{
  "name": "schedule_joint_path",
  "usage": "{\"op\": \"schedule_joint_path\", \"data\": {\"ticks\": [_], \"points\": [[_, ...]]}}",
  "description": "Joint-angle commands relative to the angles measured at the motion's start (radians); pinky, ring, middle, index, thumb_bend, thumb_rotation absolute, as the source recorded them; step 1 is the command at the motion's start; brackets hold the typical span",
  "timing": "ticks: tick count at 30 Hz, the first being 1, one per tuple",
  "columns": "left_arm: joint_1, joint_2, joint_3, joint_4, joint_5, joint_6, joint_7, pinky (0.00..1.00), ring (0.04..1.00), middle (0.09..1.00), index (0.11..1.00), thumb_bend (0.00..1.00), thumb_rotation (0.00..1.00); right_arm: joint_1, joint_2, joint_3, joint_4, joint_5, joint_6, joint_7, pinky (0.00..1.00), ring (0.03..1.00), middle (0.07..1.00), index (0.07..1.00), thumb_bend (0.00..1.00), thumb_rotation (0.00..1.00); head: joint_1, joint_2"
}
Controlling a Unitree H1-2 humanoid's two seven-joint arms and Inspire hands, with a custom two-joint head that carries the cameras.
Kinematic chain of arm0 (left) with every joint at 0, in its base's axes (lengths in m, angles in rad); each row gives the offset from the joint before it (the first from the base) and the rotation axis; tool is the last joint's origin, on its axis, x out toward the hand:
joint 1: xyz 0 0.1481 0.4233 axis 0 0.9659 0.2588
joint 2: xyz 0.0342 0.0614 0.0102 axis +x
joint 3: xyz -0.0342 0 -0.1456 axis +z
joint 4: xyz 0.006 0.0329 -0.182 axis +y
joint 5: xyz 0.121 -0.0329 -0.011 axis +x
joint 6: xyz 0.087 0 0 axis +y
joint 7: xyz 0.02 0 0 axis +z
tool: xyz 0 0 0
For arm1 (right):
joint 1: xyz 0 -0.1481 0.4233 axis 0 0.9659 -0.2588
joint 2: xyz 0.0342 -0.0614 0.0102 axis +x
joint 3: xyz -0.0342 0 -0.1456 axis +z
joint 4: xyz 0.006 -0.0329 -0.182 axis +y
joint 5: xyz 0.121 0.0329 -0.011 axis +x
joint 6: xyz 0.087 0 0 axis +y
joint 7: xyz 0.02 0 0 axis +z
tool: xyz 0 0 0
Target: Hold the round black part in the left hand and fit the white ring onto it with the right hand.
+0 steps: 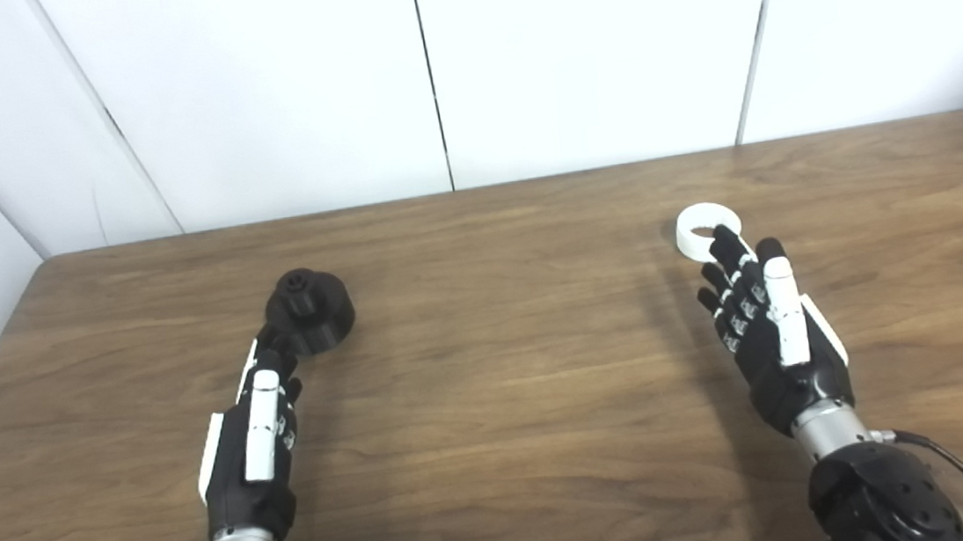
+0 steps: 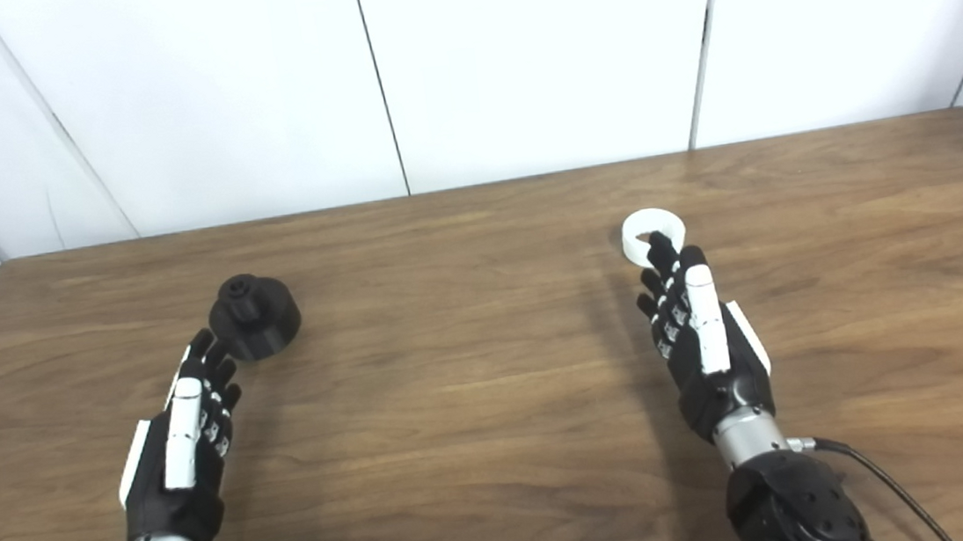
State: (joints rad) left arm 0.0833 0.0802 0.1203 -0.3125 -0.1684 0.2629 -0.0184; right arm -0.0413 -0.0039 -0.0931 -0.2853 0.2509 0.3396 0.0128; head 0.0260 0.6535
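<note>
Nothing grasped yet. Left hand (image 1: 254,434) open, fingers straight and slightly apart, empty, tips reaching toward the near edge of the black part (image 1: 311,312); not touching, still above and short of it. Part sitting flat on the table (image 1: 492,375), hub up, axis vertical, directly ahead of the left fingertips and a little toward centre. Right hand (image 1: 770,335) also open and empty, fingers extended, one fingertip overlapping the near rim of the white ring (image 1: 706,231) in both eye views; no contact, hand still well above it. Ring lying flat, hole up, straight ahead of the right fingers. Each piece nearer its own hand, well apart from the other, with bare wood between. Judging by this: lowering first, then forward reach and curl needed on both sides, left round the black body, right pinching the ring's rim. Risk of nudging the ring away, since flat and light-looking.
</note>
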Motion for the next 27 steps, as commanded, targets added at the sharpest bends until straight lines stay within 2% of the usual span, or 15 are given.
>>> {"op": "schedule_joint_path", "data": {"ticks": [1,6,10,13,16,17,19,22,27], "points": [[-0.053,0.055,-0.001,-0.029,0.049,-0.006,-0.007,1.0,1.0,1.0,1.0,0.5,0.84,-0.033,0.009,0.005,-0.025,0.0,-0.032,0.002,1.0,1.0,1.0,0.968,0.47,1.0,0.001,0.001],[-0.096,0.143,0.002,-0.013,0.1,0.044,-0.018,1.0,1.0,1.0,1.0,0.55,0.82,-0.032,0.012,0.004,-0.017,0.008,-0.039,0.006,1.0,1.0,1.0,0.971,0.48,1.0,0.013,-0.004],[-0.139,0.205,0.0,-0.015,0.176,0.122,-0.005,1.0,1.0,1.0,1.0,0.58,0.77,-0.031,0.013,0.006,-0.012,0.006,-0.041,0.006,1.0,1.0,1.0,0.97,0.47,1.0,0.022,-0.006],[-0.167,0.26,-0.018,-0.024,0.244,0.157,-0.018,0.99,1.0,1.0,1.0,0.59,0.76,-0.031,0.015,0.005,-0.01,0.005,-0.042,0.005,1.0,1.0,1.0,0.968,0.48,1.0,0.036,0.001],[-0.197,0.286,-0.016,-0.027,0.258,0.179,-0.032,0.89,0.967,1.0,1.0,0.61,0.62,-0.032,0.012,0.005,-0.006,0.005,-0.05,0.01,1.0,1.0,1.0,0.965,0.49,1.0,0.034,0.003],[-0.208,0.287,-0.013,-0.026,0.254,0.18,-0.035,0.85,0.958,1.0,1.0,0.61,0.52,-0.033,0.013,0.002,-0.005,0.011,-0.047,0.011,1.0,1.0,1.0,0.964,0.49,1.0,0.034,0.002],[-0.229,0.288,-0.006,-0.024,0.246,0.192,-0.04,0.84,0.956,1.0,1.0,0.63,0.43,-0.035,0.014,-0.001,-0.004,0.021,-0.04,0.012,1.0,1.0,1.0,0.965,0.5,1.0,0.034,0.001],[-0.258,0.312,-0.009,-0.004,0.261,0.206,-0.068,0.87,0.976,1.0,1.0,0.7,0.38,-0.038,0.013,-0.001,0.0,0.021,-0.042,0.011,1.0,1.0,1.0,0.962,0.5,1.0,0.032,-0.001],[-0.326,0.384,-0.052,0.073,0.343,0.206,-0.138,0.93,0.999,1.0,1.0,0.81,0.34,-0.041,0.012,-0.002,0.002,0.018,-0.045,0.008,1.0,1.0,0.997,0.953,0.52,1.0,0.029,-0.005]]}}
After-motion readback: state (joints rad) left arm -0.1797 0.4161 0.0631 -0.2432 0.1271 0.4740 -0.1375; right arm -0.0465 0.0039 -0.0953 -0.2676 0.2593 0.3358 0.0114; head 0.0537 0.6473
